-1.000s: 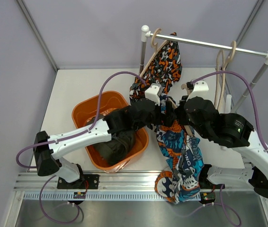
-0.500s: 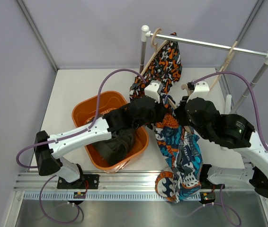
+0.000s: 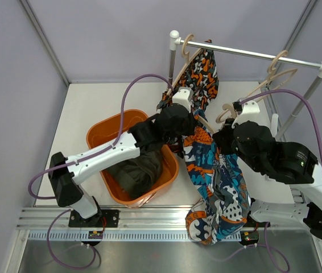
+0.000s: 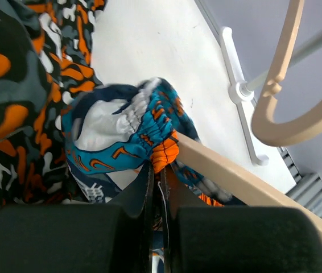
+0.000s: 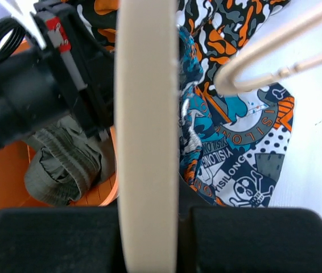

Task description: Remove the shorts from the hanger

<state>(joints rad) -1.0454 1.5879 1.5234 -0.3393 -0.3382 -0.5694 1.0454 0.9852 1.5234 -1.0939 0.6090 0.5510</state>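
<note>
The blue-orange-white swirl shorts [image 3: 215, 182] hang from a pale wooden hanger [image 5: 147, 114] and trail down to the table's near edge. My left gripper [image 4: 160, 170] is shut on their gathered waistband [image 4: 161, 153], right where it wraps the hanger's arm [image 4: 235, 170]. My right gripper [image 5: 148, 205] is shut on the hanger's bar, beside the left gripper [image 3: 197, 128] in the top view. The orange-black-white blotch shorts [image 3: 201, 77] hang from a hanger on the rail. The olive-green shorts [image 3: 132, 173] lie in the orange basket [image 3: 101, 133].
A white clothes rail [image 3: 252, 54] spans the back right on two posts, with bare wooden hangers [image 3: 275, 74] near its right end. The rack's foot [image 4: 240, 91] rests on the white table. The basket stands left of the hanging shorts.
My left gripper has shut on the swirl shorts' waistband. The right gripper has barely moved, and the shorts hang much as before.
</note>
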